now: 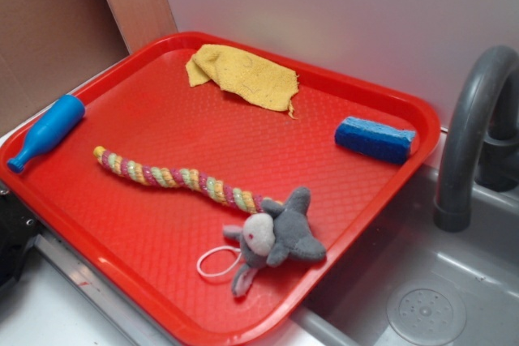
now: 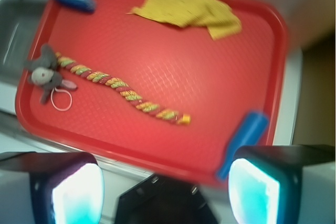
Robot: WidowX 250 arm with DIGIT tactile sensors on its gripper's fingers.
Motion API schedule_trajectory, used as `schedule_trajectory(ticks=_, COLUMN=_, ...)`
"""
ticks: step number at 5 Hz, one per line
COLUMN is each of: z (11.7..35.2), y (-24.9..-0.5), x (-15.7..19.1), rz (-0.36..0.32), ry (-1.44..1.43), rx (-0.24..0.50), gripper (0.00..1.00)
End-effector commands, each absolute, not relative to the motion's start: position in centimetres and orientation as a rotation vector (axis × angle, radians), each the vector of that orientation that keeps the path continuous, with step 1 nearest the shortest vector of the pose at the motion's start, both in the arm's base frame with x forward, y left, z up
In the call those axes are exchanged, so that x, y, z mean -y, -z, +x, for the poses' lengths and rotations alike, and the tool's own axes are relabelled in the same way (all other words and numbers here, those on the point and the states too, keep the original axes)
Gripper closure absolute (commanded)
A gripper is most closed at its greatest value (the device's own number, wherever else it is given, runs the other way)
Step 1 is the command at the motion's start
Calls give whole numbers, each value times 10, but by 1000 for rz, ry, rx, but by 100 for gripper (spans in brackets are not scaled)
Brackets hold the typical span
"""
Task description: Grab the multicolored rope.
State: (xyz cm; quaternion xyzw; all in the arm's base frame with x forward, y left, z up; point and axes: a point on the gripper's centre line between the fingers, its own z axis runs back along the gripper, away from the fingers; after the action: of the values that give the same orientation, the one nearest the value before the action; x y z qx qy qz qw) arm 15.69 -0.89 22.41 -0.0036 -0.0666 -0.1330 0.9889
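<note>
The multicolored rope (image 1: 174, 177) lies flat on the red tray (image 1: 122, 241), in its front half, with a soft wave along its length. One end is free and points toward the blue bottle-shaped toy (image 1: 47, 131) that rests over the tray's left rim; the other end lies against the grey plush mouse (image 1: 276, 235), beside which a thin white elastic loop (image 1: 217, 262) lies on the tray. The yellow cloth (image 1: 243, 76) and the blue sponge (image 1: 375, 138) are well apart from the rope.

In the wrist view the gripper (image 2: 165, 190) has its 2 fingers spread wide with nothing between them, and it is high above the tray's near edge, not yet over the rope.

A good grasp probably takes the rope near its middle, where it lies alone. The robot should turn the wrist so the jaws close across the rope, not along it, and descend until the fingertips almost meet the tray. It should avoid the mouse end, where the loop could be caught.

No brand, label or readable writing is visible on any object.
</note>
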Motion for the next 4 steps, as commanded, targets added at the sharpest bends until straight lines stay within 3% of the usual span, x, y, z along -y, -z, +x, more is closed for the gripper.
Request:
schedule_trajectory(ticks=1, z=159, y=-216, x=22, rz=24, ry=730, rx=239, gripper=0)
schedule_trajectory(ticks=2, z=150, y=-212, x=32, rz=7, ry=982, rx=202, gripper=0)
schedule_trajectory(ticks=3, z=155, y=-203, x=31, rz=26, ry=1241, rx=96, gripper=0)
schedule_trajectory(ticks=4, z=162, y=-175, x=50, rz=30, ry=1336, rx=86, gripper=0)
